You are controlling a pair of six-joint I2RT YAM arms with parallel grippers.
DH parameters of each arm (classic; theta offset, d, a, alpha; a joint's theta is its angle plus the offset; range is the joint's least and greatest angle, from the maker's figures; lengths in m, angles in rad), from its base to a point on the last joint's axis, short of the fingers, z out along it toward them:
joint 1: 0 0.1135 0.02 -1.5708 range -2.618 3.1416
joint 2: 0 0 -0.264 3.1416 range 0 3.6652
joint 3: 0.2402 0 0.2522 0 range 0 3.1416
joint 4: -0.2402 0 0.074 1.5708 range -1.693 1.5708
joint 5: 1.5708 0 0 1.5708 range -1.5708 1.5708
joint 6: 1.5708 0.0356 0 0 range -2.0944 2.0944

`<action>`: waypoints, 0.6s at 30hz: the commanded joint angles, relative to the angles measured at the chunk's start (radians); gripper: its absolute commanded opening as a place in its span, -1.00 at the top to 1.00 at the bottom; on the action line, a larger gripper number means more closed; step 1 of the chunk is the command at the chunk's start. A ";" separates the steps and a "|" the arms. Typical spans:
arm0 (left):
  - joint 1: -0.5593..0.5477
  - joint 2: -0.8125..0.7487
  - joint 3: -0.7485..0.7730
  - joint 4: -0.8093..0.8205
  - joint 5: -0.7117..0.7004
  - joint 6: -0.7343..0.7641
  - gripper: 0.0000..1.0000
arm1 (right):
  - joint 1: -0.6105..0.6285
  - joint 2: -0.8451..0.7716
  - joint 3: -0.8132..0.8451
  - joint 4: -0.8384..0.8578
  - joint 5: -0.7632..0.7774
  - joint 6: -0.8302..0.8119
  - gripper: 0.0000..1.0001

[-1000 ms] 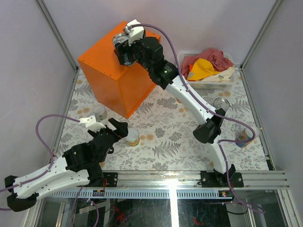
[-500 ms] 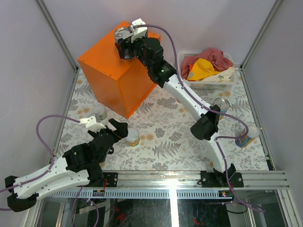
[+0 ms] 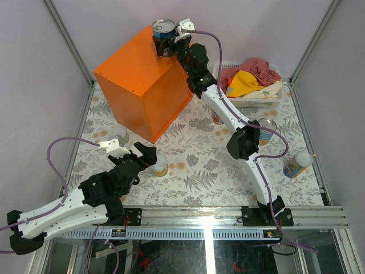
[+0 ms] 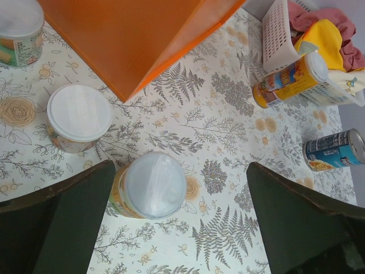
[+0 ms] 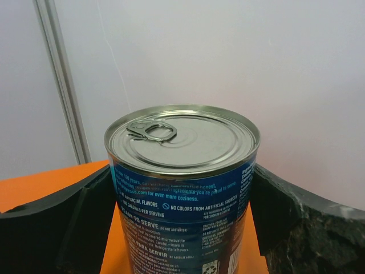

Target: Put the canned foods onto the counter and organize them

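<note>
The orange counter [image 3: 142, 80] stands at the back left. My right gripper [image 3: 169, 42] is shut on a blue-labelled can with a silver pull-tab top [image 3: 164, 31], held upright over the counter's far corner; in the right wrist view the can [image 5: 182, 188] fills the gap between both fingers. My left gripper [image 3: 147, 155] is open low over the table. A white-topped can [image 4: 153, 185] stands on the table below and beyond its fingers. Another white-topped can [image 4: 78, 117] stands beside it.
A third can [image 4: 20, 31] stands by the counter's left side. A yellow tube [image 4: 291, 77] and a blue can [image 4: 333, 149] stand near the white basket of cloths [image 3: 251, 85]. A colourful tube [image 3: 297, 164] stands at the right edge.
My right gripper has carried the blue can back and to the right across the counter top to its far corner, now upright. The left arm has barely moved.
</note>
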 commanded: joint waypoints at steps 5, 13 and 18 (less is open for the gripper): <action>-0.005 0.004 -0.025 0.091 -0.040 0.011 -0.99 | -0.009 0.004 0.020 0.040 -0.066 0.075 -0.95; -0.006 -0.003 -0.031 0.149 -0.020 0.040 -0.99 | 0.010 -0.096 -0.038 0.003 -0.094 0.060 -0.99; -0.004 -0.015 -0.015 0.189 -0.010 0.088 -0.99 | 0.027 -0.173 -0.087 -0.004 -0.084 0.045 -0.99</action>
